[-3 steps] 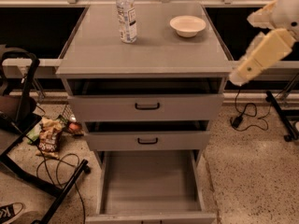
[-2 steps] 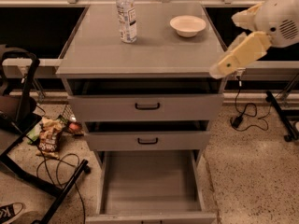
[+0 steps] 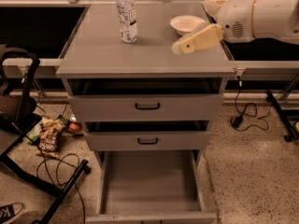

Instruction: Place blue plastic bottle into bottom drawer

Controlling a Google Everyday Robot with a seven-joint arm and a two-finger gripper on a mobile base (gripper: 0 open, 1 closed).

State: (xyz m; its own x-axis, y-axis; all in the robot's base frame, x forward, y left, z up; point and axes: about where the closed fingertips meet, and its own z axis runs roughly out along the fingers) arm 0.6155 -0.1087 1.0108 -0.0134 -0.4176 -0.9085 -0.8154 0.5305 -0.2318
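Note:
The blue plastic bottle (image 3: 126, 14) stands upright at the back left of the grey cabinet top (image 3: 117, 55); it is clear with a white cap and a printed label. The bottom drawer (image 3: 149, 185) is pulled out below, a wide grey tray with nothing in it. My gripper (image 3: 180, 45) comes in from the right on a white arm (image 3: 261, 15), hovers over the right part of the cabinet top in front of the white bowl (image 3: 188, 24), and is well right of the bottle, holding nothing.
Two shallower grey drawers with black handles (image 3: 147, 106) sit above the bottom drawer. A black stand (image 3: 18, 101), snack bags (image 3: 49, 134) and cables lie on the floor at left. A cable and plug (image 3: 238, 118) and a black leg are at right.
My arm and gripper have swung left from beside the cabinet's right edge to above its top near the bowl. The camera has not moved. The bottle has not moved.

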